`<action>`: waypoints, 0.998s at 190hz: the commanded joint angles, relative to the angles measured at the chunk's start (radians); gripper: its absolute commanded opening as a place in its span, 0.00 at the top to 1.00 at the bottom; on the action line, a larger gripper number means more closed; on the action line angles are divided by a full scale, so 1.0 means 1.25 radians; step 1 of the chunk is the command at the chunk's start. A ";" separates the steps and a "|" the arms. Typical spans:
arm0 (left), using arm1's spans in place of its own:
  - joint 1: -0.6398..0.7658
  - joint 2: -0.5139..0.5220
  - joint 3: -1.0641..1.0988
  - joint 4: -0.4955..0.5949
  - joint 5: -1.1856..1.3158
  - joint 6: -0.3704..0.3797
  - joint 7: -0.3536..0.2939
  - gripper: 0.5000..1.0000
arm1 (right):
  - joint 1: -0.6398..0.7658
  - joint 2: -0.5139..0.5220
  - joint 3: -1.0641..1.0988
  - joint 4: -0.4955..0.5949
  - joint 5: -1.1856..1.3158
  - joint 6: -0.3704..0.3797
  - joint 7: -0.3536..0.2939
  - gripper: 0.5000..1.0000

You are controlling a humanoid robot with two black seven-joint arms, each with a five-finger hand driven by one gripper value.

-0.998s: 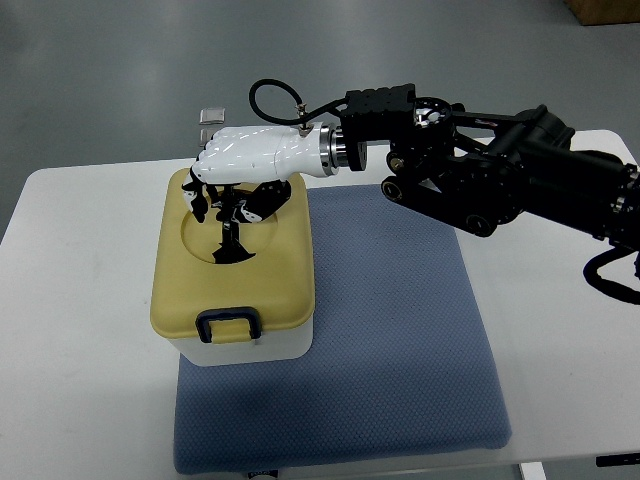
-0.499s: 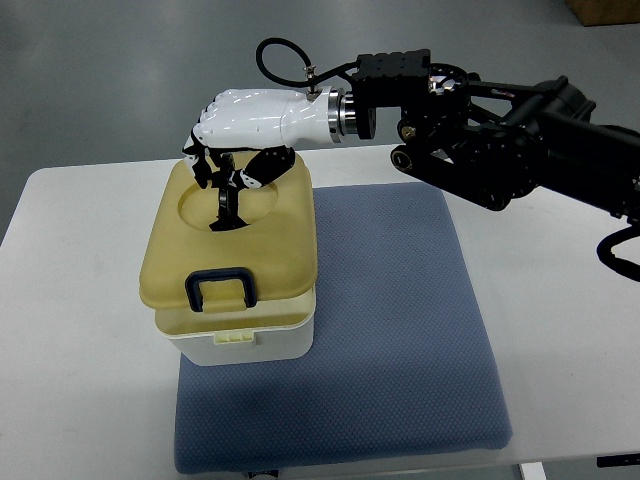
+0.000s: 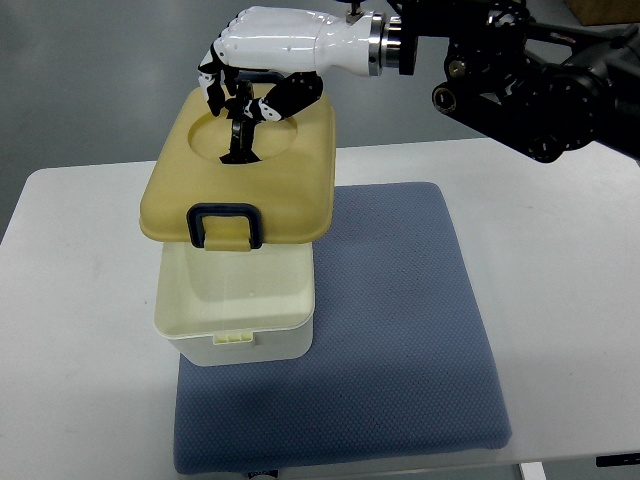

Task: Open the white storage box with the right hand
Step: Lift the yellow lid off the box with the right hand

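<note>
**Lid lifted clear, box open below**

The white rectangular bench (image 3: 80, 300) carries a blue textured fabric mat (image 3: 400, 330), and on the mat's left part stands the white plastic storage box (image 3: 238, 300), its body open at the top with the pale inside showing. Above it, held in the air and tilted, is the mustard-yellow plastic lid (image 3: 250, 170) with its round recess and a dark blue latch handle (image 3: 227, 224) at the near edge. The lid overlaps the box's far rim in the view but looks lifted apart from it.

The black right arm (image 3: 530, 80) comes in from the right edge. Its white-shelled right robot hand (image 3: 262, 60) is clenched on the lid, dark fingers (image 3: 240, 110) curled down into the recess at the lid's far side. The left arm is out of sight.

By my judgement the opening step is nearly complete. What the next move calls for is carrying the lid aside and setting it down flat, keeping the grip firm so the tilted lid does not slip.

No brand, label or writing is legible.
</note>
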 commanded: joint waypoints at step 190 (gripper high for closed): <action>0.000 0.000 0.000 0.000 0.000 0.000 0.000 0.00 | -0.188 -0.308 -0.013 0.001 0.010 -0.031 0.004 1.00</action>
